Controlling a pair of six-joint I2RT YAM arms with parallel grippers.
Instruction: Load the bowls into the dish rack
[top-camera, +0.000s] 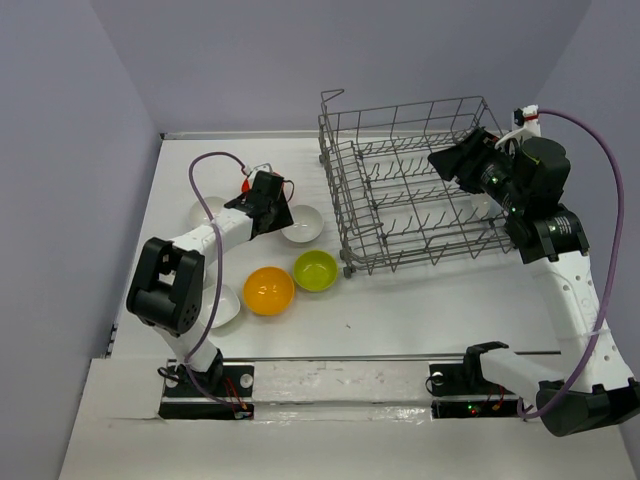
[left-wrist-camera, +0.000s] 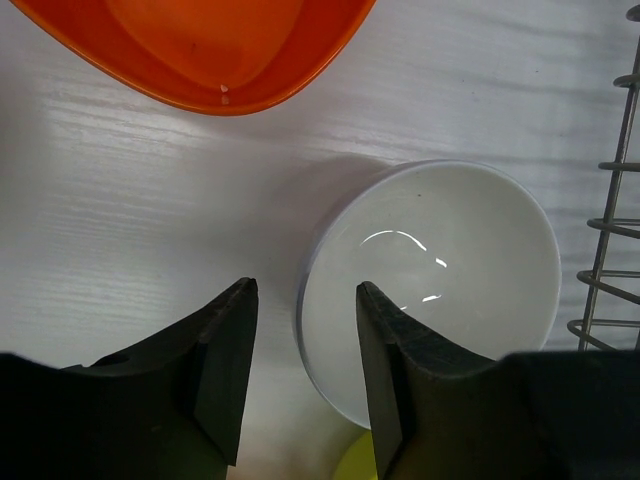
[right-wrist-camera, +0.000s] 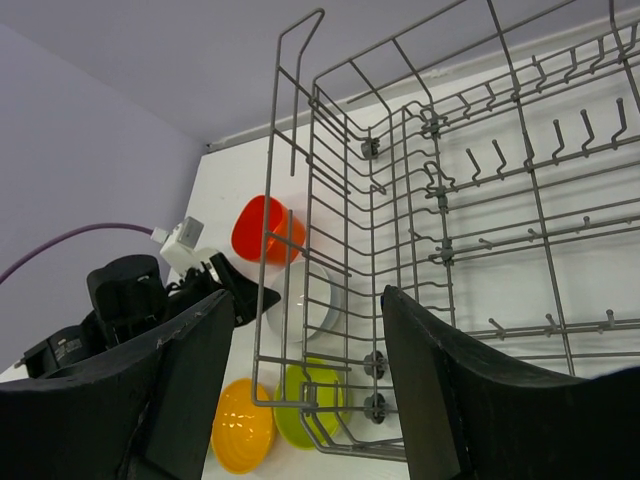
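My left gripper (left-wrist-camera: 305, 290) is open and straddles the near rim of a white bowl (left-wrist-camera: 450, 260): one finger is outside it, the other over its inside, and neither touches it. The same white bowl (top-camera: 304, 224) sits left of the grey wire dish rack (top-camera: 410, 190). A red-orange bowl (left-wrist-camera: 200, 50) lies just beyond it. An orange-yellow bowl (top-camera: 268, 290) and a lime green bowl (top-camera: 315, 270) lie nearer the arms. My right gripper (top-camera: 438, 160) hangs open over the rack's right side, holding nothing. In the right wrist view the rack (right-wrist-camera: 450, 200) fills the space behind it.
Two more white bowls (top-camera: 205, 212) (top-camera: 226, 306) lie by the left arm. The rack's wire side (left-wrist-camera: 615, 200) stands close to the right of the straddled bowl. A purple cable (top-camera: 200, 185) loops over the table's left part.
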